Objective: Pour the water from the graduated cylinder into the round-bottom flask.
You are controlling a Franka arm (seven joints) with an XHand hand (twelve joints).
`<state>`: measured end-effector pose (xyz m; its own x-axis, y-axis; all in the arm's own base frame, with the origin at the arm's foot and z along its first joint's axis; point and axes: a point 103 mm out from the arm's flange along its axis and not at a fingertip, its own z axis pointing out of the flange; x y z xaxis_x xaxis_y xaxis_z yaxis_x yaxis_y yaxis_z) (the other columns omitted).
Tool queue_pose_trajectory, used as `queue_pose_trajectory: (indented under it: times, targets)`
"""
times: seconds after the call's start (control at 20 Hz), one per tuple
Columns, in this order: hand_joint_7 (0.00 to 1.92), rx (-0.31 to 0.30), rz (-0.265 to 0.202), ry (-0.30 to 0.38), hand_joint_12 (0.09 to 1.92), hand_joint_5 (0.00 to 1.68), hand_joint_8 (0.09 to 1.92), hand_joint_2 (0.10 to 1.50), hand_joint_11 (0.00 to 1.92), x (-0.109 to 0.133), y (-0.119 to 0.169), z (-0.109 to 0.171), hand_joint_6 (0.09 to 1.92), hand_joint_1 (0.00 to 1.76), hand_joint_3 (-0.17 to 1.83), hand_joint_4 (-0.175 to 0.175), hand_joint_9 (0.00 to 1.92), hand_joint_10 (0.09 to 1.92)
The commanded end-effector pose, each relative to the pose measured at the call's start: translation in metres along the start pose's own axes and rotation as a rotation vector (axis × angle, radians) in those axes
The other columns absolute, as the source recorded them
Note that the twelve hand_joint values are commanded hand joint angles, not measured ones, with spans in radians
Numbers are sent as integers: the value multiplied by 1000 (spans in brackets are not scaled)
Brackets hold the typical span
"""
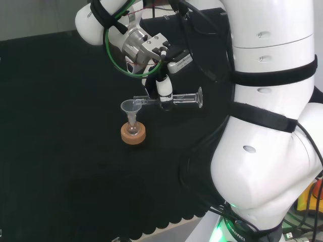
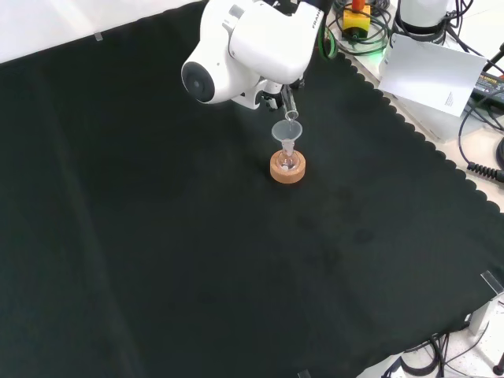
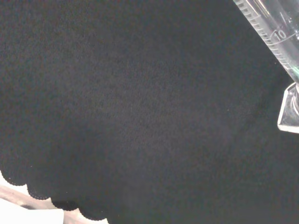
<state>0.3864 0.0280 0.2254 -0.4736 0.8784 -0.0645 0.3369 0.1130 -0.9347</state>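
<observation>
Head view: the arm reaches from the big white links [image 1: 267, 126] at right, up and over to the left, wrist [image 1: 139, 43] angled downward with green and black cables looped around it. The hand [image 1: 162, 91] hangs below the wrist, black and white fingers pointing down and curled round the graduated cylinder [image 1: 171, 99], which lies about level. Front view: a white link with round grey cap [image 2: 248, 43] stands at top centre, covering most of the hand.

The cloth [image 1: 60, 151] is black with a wavy edge. The cork ring [image 1: 133, 133] is light brown. The funnel [image 1: 131, 107] and graduated cylinder [image 1: 176, 99] are see-through.
</observation>
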Motion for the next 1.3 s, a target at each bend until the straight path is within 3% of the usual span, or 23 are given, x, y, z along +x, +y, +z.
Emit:
queue_pose_trajectory:
  times: [0.05,1.3]
  targets:
    - [995,17,9,-8,772,960,1013,1118,1195,-2,-1,0,1030,1258,0,-175,1414,115]
    - [991,66,28,-13,768,955,1020,1121,1196,0,-6,-8,1037,1257,1,-175,1417,108]
